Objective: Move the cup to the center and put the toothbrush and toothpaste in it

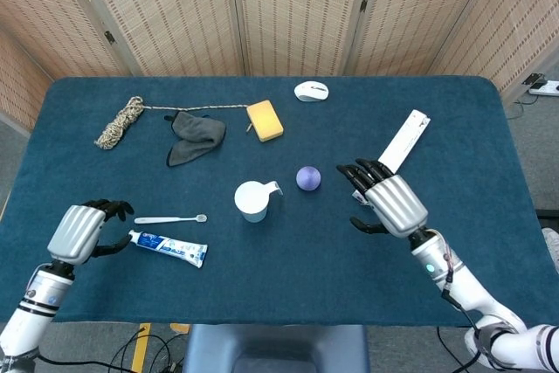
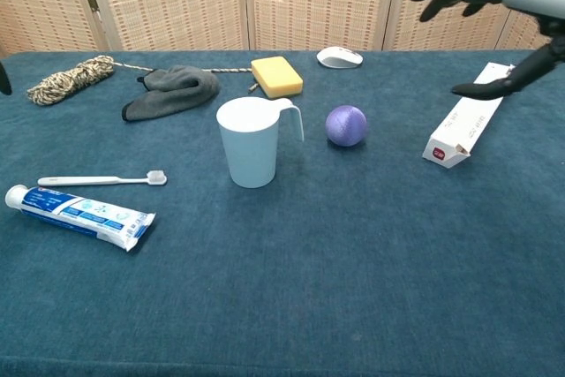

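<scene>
A pale blue cup (image 1: 252, 200) stands upright mid-tabletop, the toothbrush (image 1: 170, 218) and toothpaste (image 1: 166, 247) lying at its nine o'clock. The left hand (image 1: 80, 230), fingers loosely curled around nothing, hovers beside both; the right hand (image 1: 389, 201) hangs spread and empty at three o'clock. The left should pinch the thin toothbrush mid-handle.

A pale blue cup (image 2: 253, 149) with a thin handle stands upright near the tabletop's middle. Toward my left edge, a white toothbrush (image 2: 101, 180) lies flat, just behind a blue-and-white toothpaste (image 2: 79, 215) tube.
</scene>
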Controlling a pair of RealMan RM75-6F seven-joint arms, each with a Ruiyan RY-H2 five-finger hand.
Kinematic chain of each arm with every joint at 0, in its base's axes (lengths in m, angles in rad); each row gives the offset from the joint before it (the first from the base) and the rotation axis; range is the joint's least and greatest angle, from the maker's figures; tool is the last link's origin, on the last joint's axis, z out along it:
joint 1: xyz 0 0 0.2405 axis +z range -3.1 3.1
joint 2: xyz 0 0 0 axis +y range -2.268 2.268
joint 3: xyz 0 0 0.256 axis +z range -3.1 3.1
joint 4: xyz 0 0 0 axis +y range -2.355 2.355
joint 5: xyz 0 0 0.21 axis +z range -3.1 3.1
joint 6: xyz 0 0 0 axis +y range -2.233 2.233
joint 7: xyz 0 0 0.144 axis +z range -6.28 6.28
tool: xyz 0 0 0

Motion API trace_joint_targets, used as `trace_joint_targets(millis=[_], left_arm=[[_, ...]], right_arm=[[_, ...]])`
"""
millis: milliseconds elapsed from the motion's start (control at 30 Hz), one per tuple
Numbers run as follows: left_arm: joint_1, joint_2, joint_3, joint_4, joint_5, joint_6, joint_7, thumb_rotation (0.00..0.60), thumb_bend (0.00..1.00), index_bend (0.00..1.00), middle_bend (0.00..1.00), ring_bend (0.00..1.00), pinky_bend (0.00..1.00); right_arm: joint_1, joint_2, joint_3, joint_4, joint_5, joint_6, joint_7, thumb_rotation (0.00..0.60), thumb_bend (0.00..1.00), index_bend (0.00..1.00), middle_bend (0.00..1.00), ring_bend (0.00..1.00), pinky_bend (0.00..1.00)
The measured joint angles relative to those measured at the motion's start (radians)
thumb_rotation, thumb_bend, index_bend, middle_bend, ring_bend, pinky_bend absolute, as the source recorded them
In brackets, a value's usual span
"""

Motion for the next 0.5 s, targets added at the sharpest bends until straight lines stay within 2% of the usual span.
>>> trace_joint_targets(millis=[67,100,333,500], left_arm=[[-0.024,-0.024,-0.006,0.011,-0.002,-0.02,0.0,0.6,0.31,0.46,0.71,0.64,0.86],[-0.033,-0.035,-0.007,0.018,-0.003,-0.026,0.002,0.6,0.31,0.46,0.74,0.66,0.89],[-0.1,-0.104,-0.016,0.057,-0.04,-0.106,0.044,0.6,0.31,0.48,0.84,0.74,0.97],[-0.158,-0.151,-0.023,0.087,-0.114,-0.201,0.125,0.6,0.31,0.48,0.92,0.8,1.0]], right_arm=[[-0.036,0.023,-0.016,-0.01,-0.016,0.037,0.006,0.6,0.2,0.0,0.19,0.14,0.18],[-0.052,0.029,-0.023,-0.013,-0.023,0.053,0.008,0.6,0.2,0.0,0.19,0.14,0.18],[-0.177,0.081,-0.074,-0.025,-0.068,0.17,0.034,0.6,0.2,0.0,0.19,0.14,0.18],[-0.244,0.098,-0.1,-0.003,-0.09,0.219,0.074,0.6,0.2,0.0,0.19,0.14,0.18]])
